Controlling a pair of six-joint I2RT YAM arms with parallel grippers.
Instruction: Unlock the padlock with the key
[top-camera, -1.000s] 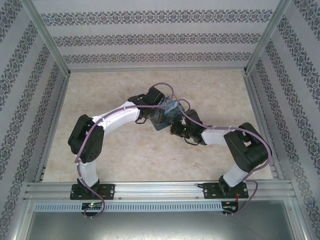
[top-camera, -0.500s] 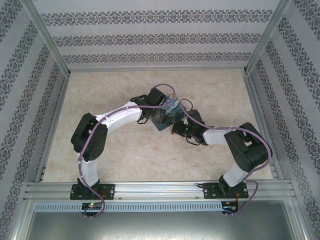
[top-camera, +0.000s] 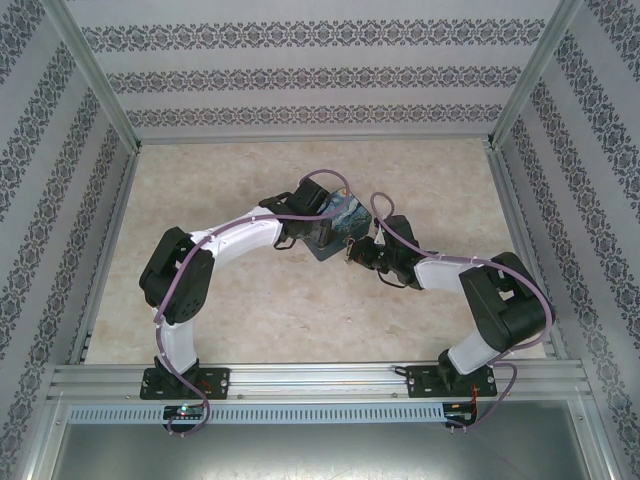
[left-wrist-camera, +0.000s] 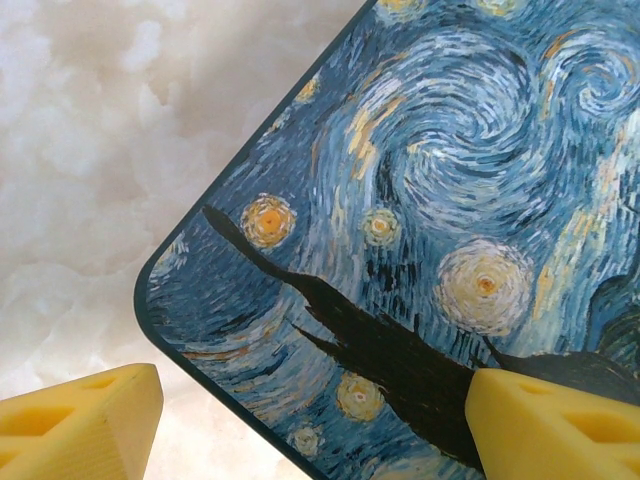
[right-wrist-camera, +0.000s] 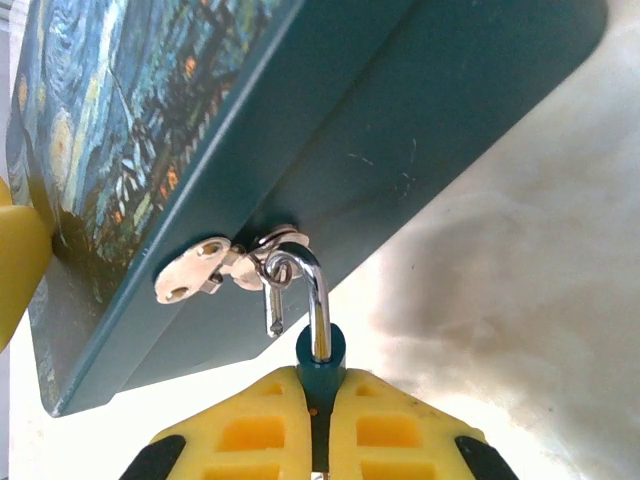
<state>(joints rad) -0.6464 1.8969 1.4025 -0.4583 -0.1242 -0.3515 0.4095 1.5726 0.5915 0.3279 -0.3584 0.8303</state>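
Mostly done, it seemed: right gripper (right-wrist-camera: 320, 425) sat clamped on the padlock (right-wrist-camera: 320, 365) hanging from the hasp (right-wrist-camera: 200, 270) of the box (right-wrist-camera: 420, 120), shackle (right-wrist-camera: 313, 285) end apparently sprung but not unhooked, left gripper (left-wrist-camera: 312, 390) gaped empty over the box corner.

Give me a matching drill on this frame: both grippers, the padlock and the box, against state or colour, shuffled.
Things:
1. left gripper
2. right gripper
3. padlock
4. box

States or colours:
A. starry-night print
B. teal body
C. open, fingers astride a corner
D. shut on a small lock

Pairs: 1-C, 2-D, 3-B, 4-A
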